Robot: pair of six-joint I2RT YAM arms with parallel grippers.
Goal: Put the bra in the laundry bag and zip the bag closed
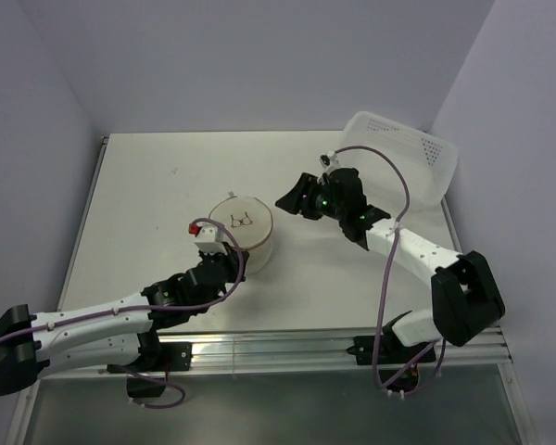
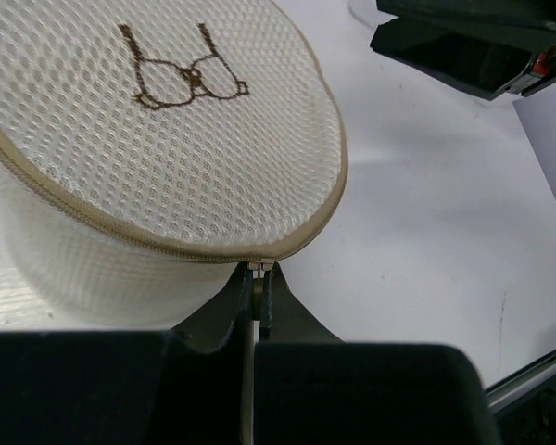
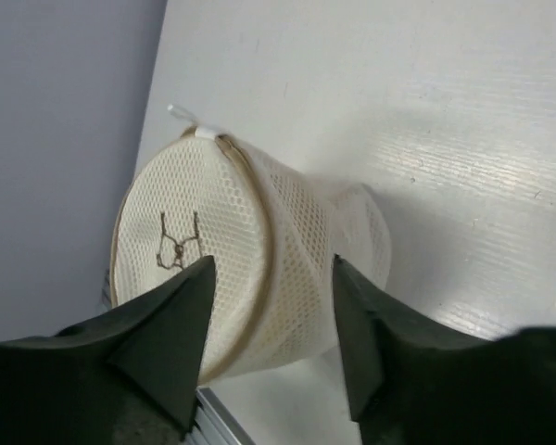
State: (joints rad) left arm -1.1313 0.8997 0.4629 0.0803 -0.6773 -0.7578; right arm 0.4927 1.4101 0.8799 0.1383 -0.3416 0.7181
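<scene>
The laundry bag stands near the middle of the desk, its round lid up and showing a stitched brown bra outline. The zip lies shut along the arc of rim seen from the left wrist; the rest of the rim is out of that view. The bra itself cannot be made out in any view, since the cream mesh is too dense to see through.

The left end effector is pinched tight on the small metal zip pull at the bag's near rim. From above, its fingertips are hidden under the wrist.

The right end effector is spread open and holds nothing, just beside the bag's right side and clear of it. A white perforated basket sits at the far right corner.
</scene>
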